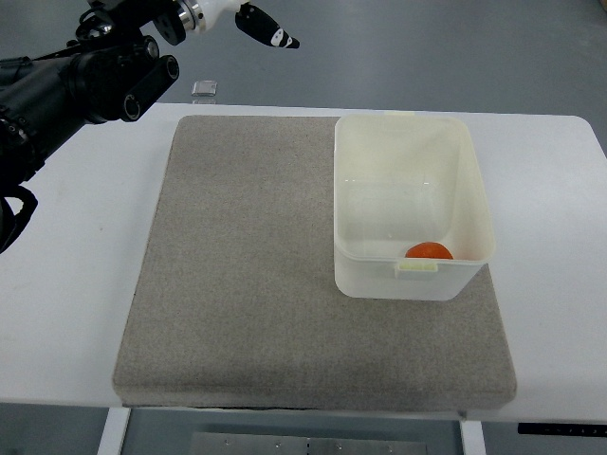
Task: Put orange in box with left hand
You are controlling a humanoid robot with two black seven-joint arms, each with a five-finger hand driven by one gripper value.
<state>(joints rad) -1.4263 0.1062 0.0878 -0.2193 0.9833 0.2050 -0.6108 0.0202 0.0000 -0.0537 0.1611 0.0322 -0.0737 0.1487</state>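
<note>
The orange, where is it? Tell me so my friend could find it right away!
Start at the white table with the big grey felt mat on it. On the mat's right side stands a pale, see-through plastic box. Inside it, against the wall nearest the camera, sits the small round orange, the only brightly coloured thing in view.

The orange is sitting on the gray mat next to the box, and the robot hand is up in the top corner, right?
Not quite. The top view shows the orange inside the box, against its near wall, not on the gray mat. The rest is right: the left robot hand is up in the top left corner, away from the box.
</note>
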